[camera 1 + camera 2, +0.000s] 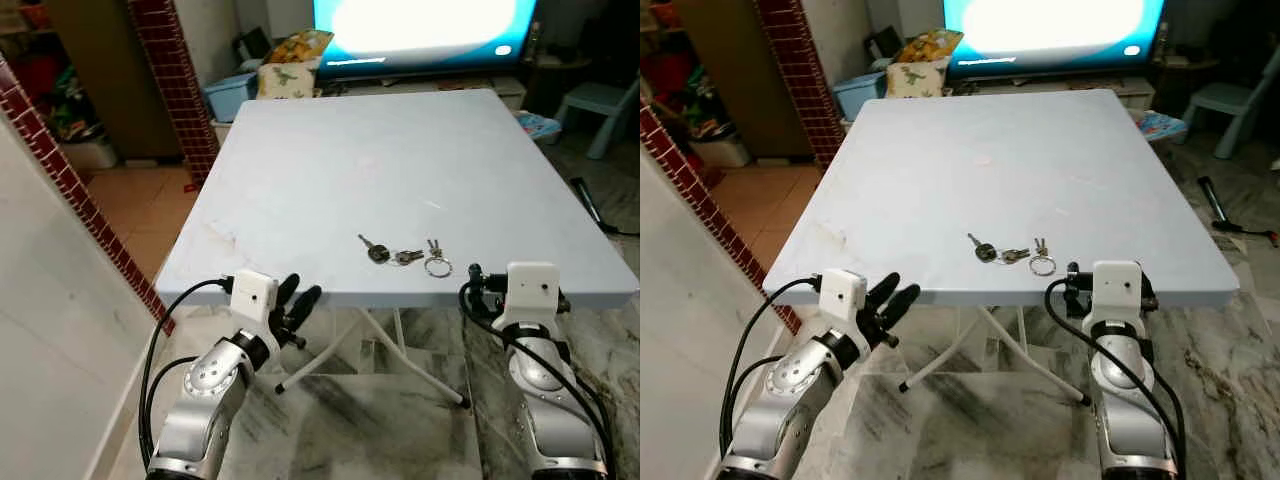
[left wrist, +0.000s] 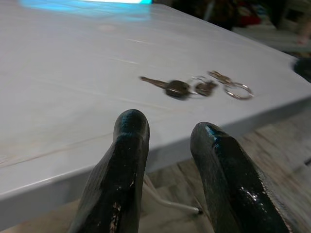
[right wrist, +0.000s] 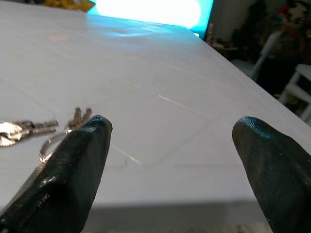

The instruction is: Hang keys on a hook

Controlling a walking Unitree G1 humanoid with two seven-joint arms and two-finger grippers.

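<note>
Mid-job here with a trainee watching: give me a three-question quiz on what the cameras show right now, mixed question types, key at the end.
1. True or false: the keys lie near the table edge closest to the robot.
2. Which claw has its fingers spread wider? A) left claw B) right claw
3. Fill in: both claws sit just off the table's near edge, and the keys lie closer to the ___ one.

Key: 1 true; 2 B; 3 right.
</note>
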